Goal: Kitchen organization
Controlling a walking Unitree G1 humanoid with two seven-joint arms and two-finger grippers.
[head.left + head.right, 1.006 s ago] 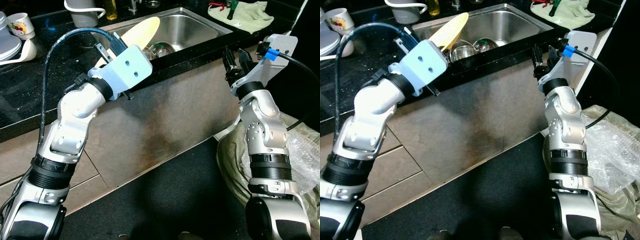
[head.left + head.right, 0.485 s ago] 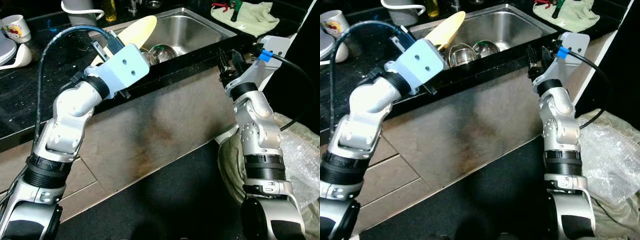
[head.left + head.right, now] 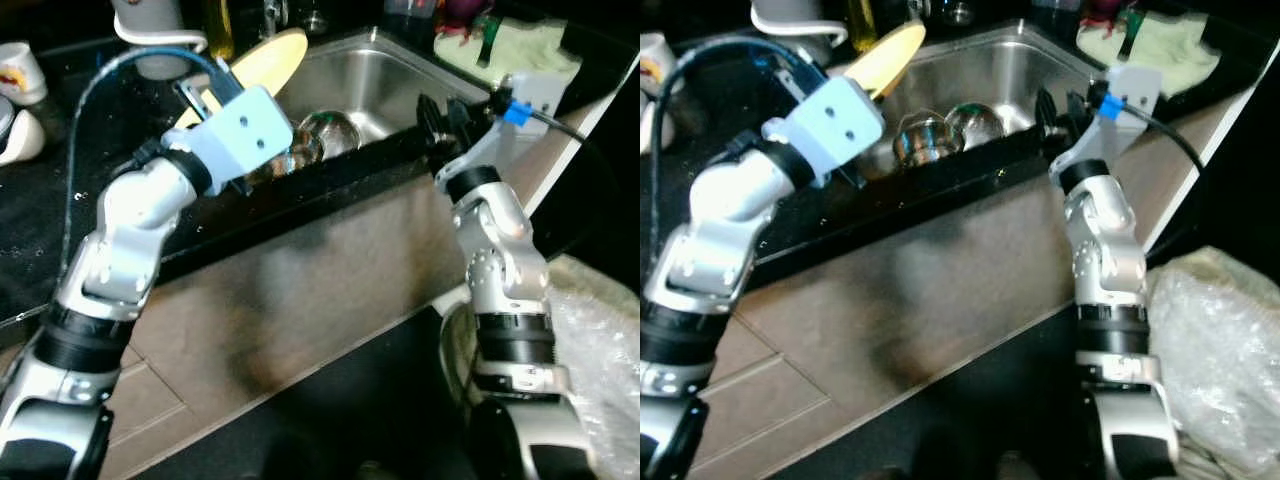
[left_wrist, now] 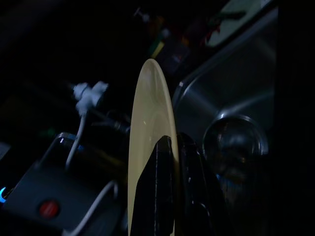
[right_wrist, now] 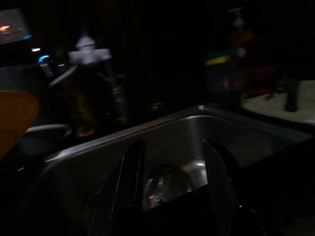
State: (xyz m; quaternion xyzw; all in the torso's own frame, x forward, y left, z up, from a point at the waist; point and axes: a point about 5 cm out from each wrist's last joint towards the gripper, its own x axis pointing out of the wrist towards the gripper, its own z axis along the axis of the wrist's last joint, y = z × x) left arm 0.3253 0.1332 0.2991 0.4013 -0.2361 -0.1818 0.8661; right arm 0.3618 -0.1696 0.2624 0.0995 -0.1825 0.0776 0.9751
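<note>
A pale yellow plate (image 3: 265,62) stands on edge over the left end of the steel sink (image 3: 400,70). My left gripper (image 4: 173,140) is shut on the plate's rim, its fingers (image 3: 205,100) mostly hidden behind the blue-white wrist block. Two steel bowls (image 3: 975,120) lie in the basin to the right of the plate. At the sink's front right corner my right gripper (image 3: 440,108) stands open with nothing between its fingers (image 5: 130,167), pointing into the basin.
A black counter (image 3: 60,180) runs left of the sink, carrying a white mug (image 3: 12,65) and a white jug (image 3: 150,20). A green cloth (image 3: 520,50) lies right of the sink. Brown cabinet fronts stand below. A clear plastic bag (image 3: 1210,320) sits on the floor at right.
The whole view has shifted and blurred as I move closer to the counter. Both arms have come nearer the sink, and the right gripper now reaches its front rim. The plate stays held.
</note>
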